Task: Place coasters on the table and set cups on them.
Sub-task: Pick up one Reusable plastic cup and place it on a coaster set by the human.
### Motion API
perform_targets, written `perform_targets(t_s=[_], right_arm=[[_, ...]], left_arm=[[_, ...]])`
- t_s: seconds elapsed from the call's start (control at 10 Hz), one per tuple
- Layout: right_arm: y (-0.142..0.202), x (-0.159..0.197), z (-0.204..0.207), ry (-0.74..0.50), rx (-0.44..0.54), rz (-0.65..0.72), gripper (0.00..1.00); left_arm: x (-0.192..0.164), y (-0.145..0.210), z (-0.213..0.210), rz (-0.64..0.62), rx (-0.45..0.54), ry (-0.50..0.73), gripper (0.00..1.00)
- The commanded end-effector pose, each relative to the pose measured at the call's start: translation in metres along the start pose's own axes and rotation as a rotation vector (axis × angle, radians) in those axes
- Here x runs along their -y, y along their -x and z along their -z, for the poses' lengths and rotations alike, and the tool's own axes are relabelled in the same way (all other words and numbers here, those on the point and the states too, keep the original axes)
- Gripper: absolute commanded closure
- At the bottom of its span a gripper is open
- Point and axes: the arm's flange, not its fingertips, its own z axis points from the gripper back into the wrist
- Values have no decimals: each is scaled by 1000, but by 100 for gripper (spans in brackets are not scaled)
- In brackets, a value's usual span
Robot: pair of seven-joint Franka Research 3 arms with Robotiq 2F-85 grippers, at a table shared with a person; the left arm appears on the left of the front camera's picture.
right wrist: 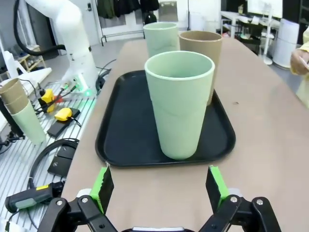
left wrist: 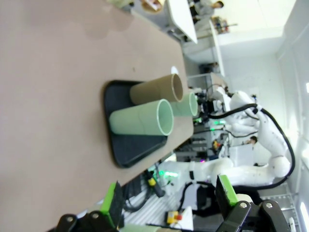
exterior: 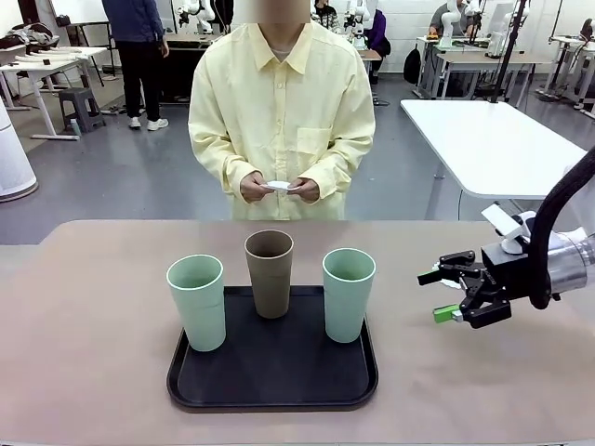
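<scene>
1. Your right gripper (exterior: pixel 435 295), wide and empty, faces the near mint cup (exterior: pixel 349 293), upright at the tray's (exterior: pixel 270 400) right edge.
2. Your left gripper (left wrist: pixel 169 191): wide, empty.
3. Coasters (exterior: pixel 279 186): in the person's hands (exterior: pixel 253 188), past the table's (exterior: pixel 93 325) far edge.

Bright, even light, soft shadows; wrist views warp at edges, backgrounds perhaps slightly blurred.

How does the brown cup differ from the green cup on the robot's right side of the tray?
Colour: the brown cup is brown, the green cup pale mint. Place: the brown cup stands near the middle of the far edge of the black tray, toward the person; the green cup stands on its right side, closer to the open right gripper. Both are tall, tapered, handleless, upright on the tray and untouched.
</scene>
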Motion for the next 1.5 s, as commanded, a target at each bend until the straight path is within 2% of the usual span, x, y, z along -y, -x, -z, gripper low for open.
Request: perform_targets(t_s=[0.0,0.1,0.2,0.6,0.9,1.4], right_arm=[[-1,3,12,10,-29,14,0],[-1,2,11,6,-53,30,0],[-1,1,5,-3,-17,-3,0],[-1,1,6,-3,-27,1,0],[9,16,30,-2,97,-122,0],[19,33,73,-30,102,-126,0]], left_arm=[[0,-1,0,11,6,16,0],[0,-1,0,11,6,16,0],[0,-1,0,11,6,16,0],[0,-1,0,11,6,16,0],[0,-1,0,11,6,16,0],[0,-1,0,11,6,16,0]])
